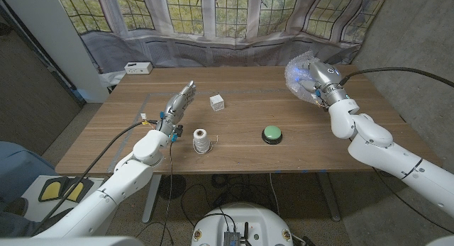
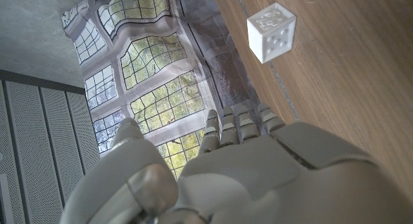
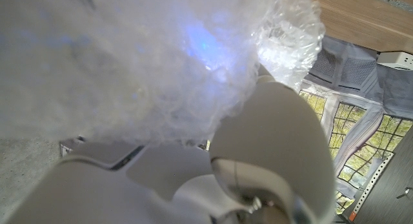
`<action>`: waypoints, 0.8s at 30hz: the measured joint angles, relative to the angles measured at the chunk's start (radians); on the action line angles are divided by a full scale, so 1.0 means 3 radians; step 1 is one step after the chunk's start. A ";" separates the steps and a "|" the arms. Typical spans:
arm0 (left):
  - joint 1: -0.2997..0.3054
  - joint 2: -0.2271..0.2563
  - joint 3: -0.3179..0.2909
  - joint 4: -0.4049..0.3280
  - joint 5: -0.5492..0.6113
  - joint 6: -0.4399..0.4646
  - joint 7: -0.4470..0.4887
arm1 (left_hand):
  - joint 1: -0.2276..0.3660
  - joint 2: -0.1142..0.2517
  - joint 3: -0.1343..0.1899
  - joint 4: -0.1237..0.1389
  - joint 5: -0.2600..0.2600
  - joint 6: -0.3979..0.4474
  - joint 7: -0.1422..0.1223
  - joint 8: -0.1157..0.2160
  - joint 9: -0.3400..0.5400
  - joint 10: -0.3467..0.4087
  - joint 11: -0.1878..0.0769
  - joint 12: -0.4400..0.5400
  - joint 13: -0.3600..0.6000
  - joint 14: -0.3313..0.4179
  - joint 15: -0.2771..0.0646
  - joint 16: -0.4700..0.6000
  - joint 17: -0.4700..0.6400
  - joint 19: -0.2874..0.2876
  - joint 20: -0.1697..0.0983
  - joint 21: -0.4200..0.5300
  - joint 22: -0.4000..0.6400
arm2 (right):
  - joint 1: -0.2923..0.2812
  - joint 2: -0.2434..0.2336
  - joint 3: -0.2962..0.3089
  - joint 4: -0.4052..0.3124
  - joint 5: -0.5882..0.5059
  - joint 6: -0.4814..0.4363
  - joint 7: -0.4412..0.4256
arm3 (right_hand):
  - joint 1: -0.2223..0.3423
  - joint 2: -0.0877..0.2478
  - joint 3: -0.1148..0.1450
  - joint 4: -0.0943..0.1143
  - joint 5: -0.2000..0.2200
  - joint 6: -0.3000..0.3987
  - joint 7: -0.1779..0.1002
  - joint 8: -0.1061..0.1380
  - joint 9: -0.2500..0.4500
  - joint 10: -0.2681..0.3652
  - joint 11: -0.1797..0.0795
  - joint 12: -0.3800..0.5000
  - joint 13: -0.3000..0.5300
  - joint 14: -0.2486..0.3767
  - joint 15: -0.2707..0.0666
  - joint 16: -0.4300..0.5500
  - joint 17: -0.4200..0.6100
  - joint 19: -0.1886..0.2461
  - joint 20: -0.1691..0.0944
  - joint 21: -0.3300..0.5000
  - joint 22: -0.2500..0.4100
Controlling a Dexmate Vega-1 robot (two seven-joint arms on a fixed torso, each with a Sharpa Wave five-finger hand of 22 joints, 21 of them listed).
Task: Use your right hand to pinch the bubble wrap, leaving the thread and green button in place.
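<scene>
Crinkled bubble wrap [image 1: 301,74] sits bunched in the right robot hand [image 1: 317,81], fingers closed on it, raised over the far right part of the table [image 1: 319,150]. Judgement: keep the pinch firm and steady. Green button [image 1: 272,135] and thread [image 1: 201,141] lie well apart, nearer the robot; avoid them. Left robot hand [image 1: 179,104] empty, fingers extended.

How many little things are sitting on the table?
4: a white die near the middle, a spool of thread by the left hand, a green button right of the spool, and a white box at the back left corner. The right hand holds bubble wrap.
</scene>
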State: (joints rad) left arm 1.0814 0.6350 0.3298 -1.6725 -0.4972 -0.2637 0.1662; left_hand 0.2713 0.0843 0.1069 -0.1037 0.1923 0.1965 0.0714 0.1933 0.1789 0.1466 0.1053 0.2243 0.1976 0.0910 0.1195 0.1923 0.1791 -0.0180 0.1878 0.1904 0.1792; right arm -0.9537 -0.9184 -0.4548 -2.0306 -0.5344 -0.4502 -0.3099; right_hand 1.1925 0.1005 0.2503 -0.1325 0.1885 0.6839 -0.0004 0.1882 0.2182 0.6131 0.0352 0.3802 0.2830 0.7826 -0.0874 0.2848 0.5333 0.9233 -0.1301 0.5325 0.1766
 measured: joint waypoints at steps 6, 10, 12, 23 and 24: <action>0.0003 0.0000 -0.0002 -0.0007 0.0000 0.0000 0.0007 | 0.0005 0.0006 0.0000 0.0000 0.0000 0.0000 0.0000 0.0000 0.0000 0.0000 0.0000 0.0000 0.0000 0.0000 0.0000 0.0000 0.0000 0.0000 0.0000 0.0000 0.0000 | 0.0001 0.0010 -0.0004 0.0000 -0.0012 -0.0018 0.0001 | 0.0071 0.0071 0.0037 -0.0037 0.0000 0.0061 -0.0061 0.0028 -0.0015 0.0083 -0.0022 0.0000 0.0000 0.0135 -0.0029 0.0069 0.0046 0.0078 -0.0012 0.0033 0.0000; 0.0004 0.0000 -0.0003 -0.0011 0.0002 -0.0001 0.0010 | -0.0005 0.0040 0.0000 0.0000 0.0000 0.0000 0.0000 0.0000 0.0000 0.0013 0.0013 0.0000 0.0000 0.0000 0.0000 0.0000 0.0000 0.0000 0.0000 0.0000 0.0000 | 0.0001 0.0021 -0.0006 -0.0002 -0.0021 -0.0036 -0.0005 | 0.0202 0.0101 0.0060 -0.0087 0.0000 0.0098 -0.0072 0.0052 -0.0016 0.0162 -0.0052 0.0006 0.0007 0.0260 -0.0057 0.0162 0.0096 0.0152 -0.0031 0.0093 0.0010; 0.0004 0.0000 -0.0003 -0.0011 0.0003 -0.0003 0.0010 | -0.0005 0.0040 0.0000 0.0000 0.0000 0.0000 0.0000 0.0000 0.0000 0.0032 0.0005 0.0000 0.0000 0.0000 0.0000 0.0000 0.0000 0.0000 0.0000 0.0000 0.0000 | 0.0000 0.0024 -0.0006 -0.0003 -0.0021 -0.0036 -0.0005 | 0.0257 0.0104 0.0065 -0.0100 0.0000 0.0158 -0.0083 0.0077 -0.0011 0.0216 -0.0057 0.0020 0.0024 0.0313 -0.0084 0.0214 0.0131 0.0175 -0.0054 0.0133 0.0025; 0.0012 -0.0002 -0.0005 -0.0020 0.0009 -0.0007 0.0016 | -0.0005 0.0040 0.0000 0.0000 0.0000 0.0000 0.0000 0.0000 0.0000 0.0036 0.0000 0.0000 0.0000 0.0000 0.0000 0.0000 0.0000 0.0000 0.0000 0.0000 0.0000 | -0.0010 0.0048 -0.0003 -0.0007 -0.0030 -0.0052 -0.0052 | 0.0456 0.0079 0.0058 -0.0115 0.0012 0.0433 -0.0118 0.0167 0.0031 0.0526 -0.0104 0.0162 0.0128 0.0519 -0.0139 0.0361 0.0249 0.0270 -0.0090 0.0319 0.0079; 0.0012 -0.0002 -0.0005 -0.0020 0.0009 -0.0006 0.0018 | -0.0005 0.0040 0.0000 0.0000 0.0000 0.0000 0.0000 0.0000 0.0000 0.0036 0.0000 0.0000 0.0000 0.0000 0.0000 0.0000 0.0000 0.0000 0.0000 0.0000 0.0000 | -0.0010 0.0048 -0.0002 -0.0007 -0.0030 -0.0052 -0.0052 | 0.0470 0.0075 0.0058 -0.0115 0.0015 0.0459 -0.0116 0.0168 0.0039 0.0555 -0.0100 0.0165 0.0140 0.0530 -0.0150 0.0371 0.0249 0.0290 -0.0086 0.0339 0.0085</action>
State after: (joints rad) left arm 1.0849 0.6342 0.3284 -1.6783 -0.4945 -0.2656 0.1715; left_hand 0.2700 0.0964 0.1069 -0.1036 0.1924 0.1965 0.0714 0.1933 0.1789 0.1575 0.1054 0.2243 0.1976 0.0910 0.1194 0.1923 0.1791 -0.0180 0.1878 0.1904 0.1792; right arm -0.9568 -0.9039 -0.4553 -2.0327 -0.5435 -0.4658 -0.3253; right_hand 1.3336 0.1229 0.2676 -0.1670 0.1931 0.8216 -0.0353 0.2384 0.2298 0.7797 0.0051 0.4298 0.3251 0.9416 -0.1324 0.3961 0.6080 1.0104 -0.1560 0.6343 0.2020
